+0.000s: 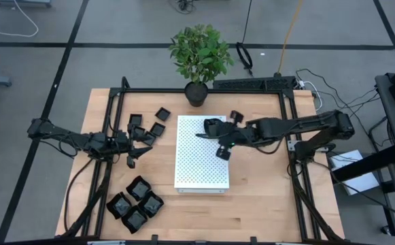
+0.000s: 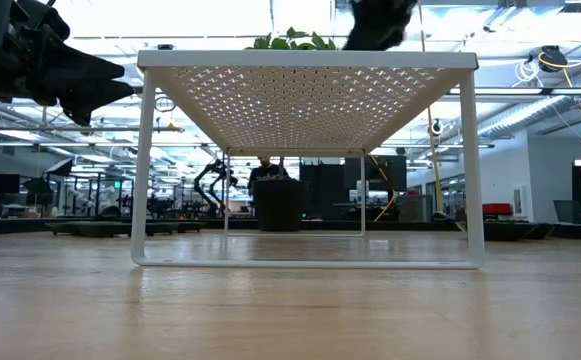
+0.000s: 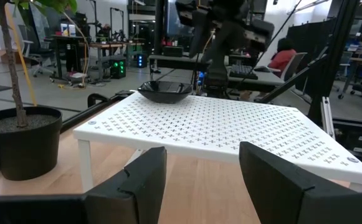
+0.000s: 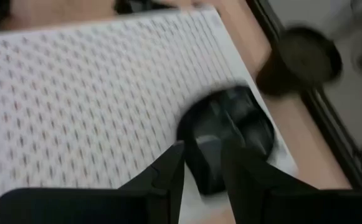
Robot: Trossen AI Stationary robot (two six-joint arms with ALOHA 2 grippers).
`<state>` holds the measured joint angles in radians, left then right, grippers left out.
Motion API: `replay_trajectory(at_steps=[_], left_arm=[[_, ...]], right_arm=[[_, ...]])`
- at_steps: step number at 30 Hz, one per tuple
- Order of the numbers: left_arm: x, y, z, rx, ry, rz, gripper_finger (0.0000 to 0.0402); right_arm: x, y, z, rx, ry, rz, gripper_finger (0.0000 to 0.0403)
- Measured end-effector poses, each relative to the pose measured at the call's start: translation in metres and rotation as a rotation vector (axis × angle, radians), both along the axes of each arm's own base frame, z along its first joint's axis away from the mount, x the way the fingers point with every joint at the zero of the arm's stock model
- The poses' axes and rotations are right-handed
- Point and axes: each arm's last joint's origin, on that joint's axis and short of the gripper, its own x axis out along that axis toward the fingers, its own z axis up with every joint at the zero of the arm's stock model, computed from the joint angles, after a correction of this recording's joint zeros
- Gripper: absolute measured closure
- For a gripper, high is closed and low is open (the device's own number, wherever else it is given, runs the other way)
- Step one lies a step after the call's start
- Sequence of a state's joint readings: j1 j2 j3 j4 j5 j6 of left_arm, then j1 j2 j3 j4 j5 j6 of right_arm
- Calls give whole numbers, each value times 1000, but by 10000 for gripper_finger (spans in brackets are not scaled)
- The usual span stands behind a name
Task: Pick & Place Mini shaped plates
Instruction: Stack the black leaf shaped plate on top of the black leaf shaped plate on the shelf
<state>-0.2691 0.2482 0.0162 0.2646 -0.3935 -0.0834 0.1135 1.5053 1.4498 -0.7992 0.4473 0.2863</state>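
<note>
Glossy rounded black plate (image 3: 164,92), white perforated board (image 1: 200,163), wooden table (image 1: 265,197)

Grey tiled floor (image 1: 115,27); apparently open workshop, desks (image 3: 75,46) behind.

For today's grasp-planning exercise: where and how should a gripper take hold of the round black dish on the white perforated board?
Grip the round dish by its raised rim, coming from above. It is shallow and sits flat near the corner of the white board, so only its thin edge offers the fingers purchase.

Bright, even overhead light; low view backlit by ceiling glare; right wrist view motion-blurred; shadows soft.
</note>
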Motion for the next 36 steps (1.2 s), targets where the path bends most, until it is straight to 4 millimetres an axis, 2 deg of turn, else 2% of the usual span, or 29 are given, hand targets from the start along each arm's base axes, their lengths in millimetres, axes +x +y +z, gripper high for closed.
replay_trajectory(at_steps=[3, 8, 17, 26, 30, 36], left_arm=[[0, 0, 0, 0, 1, 0, 195], [0, 0, 0, 0, 0, 0, 195], [0, 0, 0, 0, 0, 0, 195], [0, 0, 0, 0, 0, 0, 195], [0, 0, 0, 0, -1, 0, 195], [0, 0, 0, 0, 0, 0, 195]], right_arm=[[-19, -2, 6, 53, 30, -85, 307], [-47, -6, -9, 131, 64, -230, 307], [-89, -15, -67, 238, 43, -446, 307], [-97, -21, -136, 291, 132, -460, 307], [-101, -24, -151, 277, 179, -486, 307], [-100, -30, -162, 267, 218, -521, 307]])
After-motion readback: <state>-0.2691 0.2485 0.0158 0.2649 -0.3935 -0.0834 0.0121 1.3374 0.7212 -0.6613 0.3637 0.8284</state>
